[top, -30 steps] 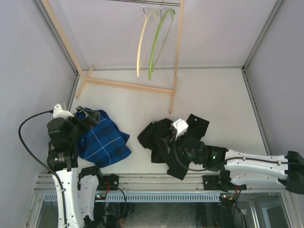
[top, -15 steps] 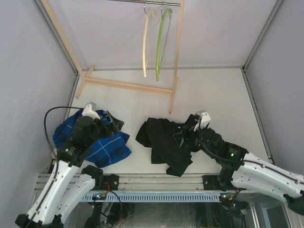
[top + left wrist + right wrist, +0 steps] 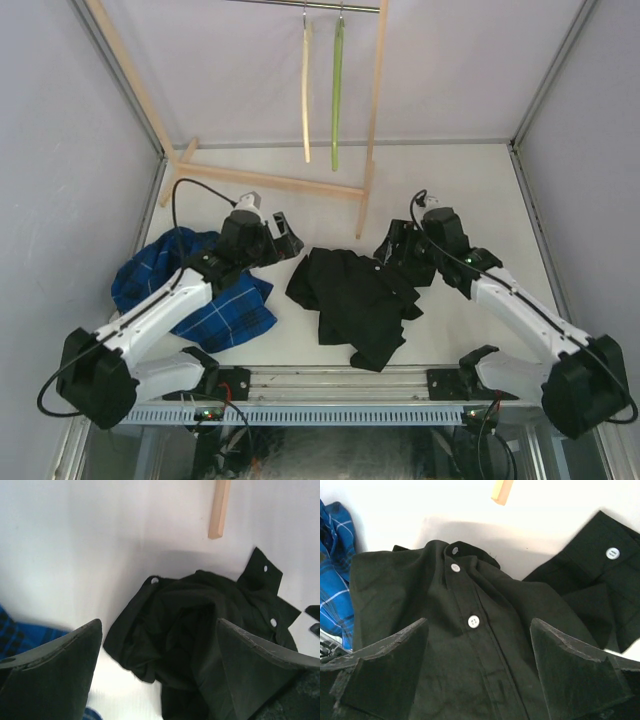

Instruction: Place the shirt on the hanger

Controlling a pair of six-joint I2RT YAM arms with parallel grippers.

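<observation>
The black shirt (image 3: 352,300) lies crumpled on the white table between the two arms, one cuff spread toward the right. My left gripper (image 3: 287,238) hovers open just off its upper-left edge. In the left wrist view the shirt (image 3: 200,605) fills the space ahead of the left gripper (image 3: 159,625), which grips nothing. My right gripper (image 3: 396,254) is open over the shirt's upper-right part. In the right wrist view the button placket (image 3: 473,621) lies between the spread fingers of the right gripper (image 3: 479,625). The lime-green hanger (image 3: 337,92) hangs on the rail at the back, edge-on.
A cream hanger (image 3: 307,92) hangs just left of the green one. The wooden rack's base bar (image 3: 270,181) and upright (image 3: 374,120) stand behind the shirt; its foot (image 3: 220,510) is close ahead. A blue plaid shirt (image 3: 215,305) lies at the left.
The left arm swung toward the black shirt. The left gripper left the plaid shirt. The right gripper's jaws widened. Both hangers swung to hang edge-on.
</observation>
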